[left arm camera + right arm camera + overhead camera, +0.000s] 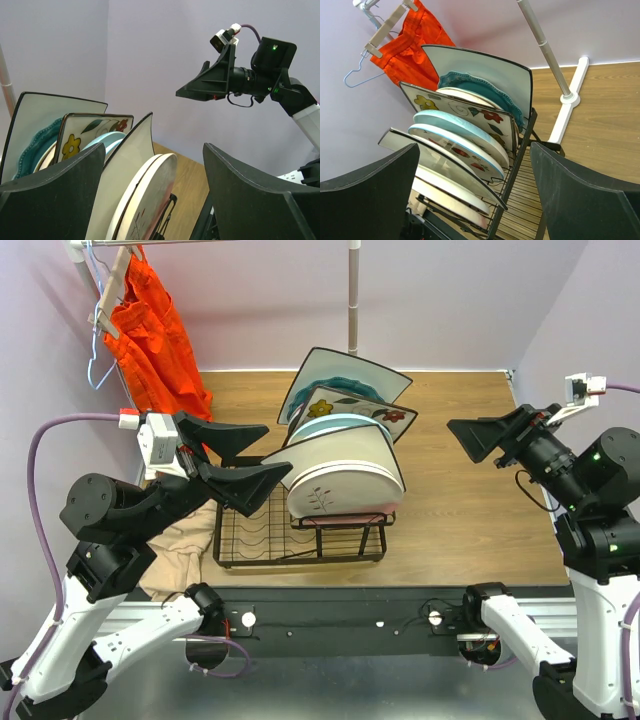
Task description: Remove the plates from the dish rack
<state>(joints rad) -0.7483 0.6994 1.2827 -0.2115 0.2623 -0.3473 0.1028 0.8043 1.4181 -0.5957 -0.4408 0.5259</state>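
The mixed ceramic plates (345, 475) stand packed in the black wire dish rack (245, 532) — unloading seems not begun. The left gripper (275, 448) and right gripper (468, 435) are both spread wide, empty.

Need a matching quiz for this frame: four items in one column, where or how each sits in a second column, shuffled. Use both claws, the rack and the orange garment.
Column one:
1. orange garment
2. dish rack
3. left claw
4. right claw

Column two:
A. open, off to the rack's right, apart from it
B. middle of the table, holding upright plates
C. hanging at the back left
D. open, at the rack's left side, close to the front plates

Pairs: 1-C, 2-B, 3-D, 4-A
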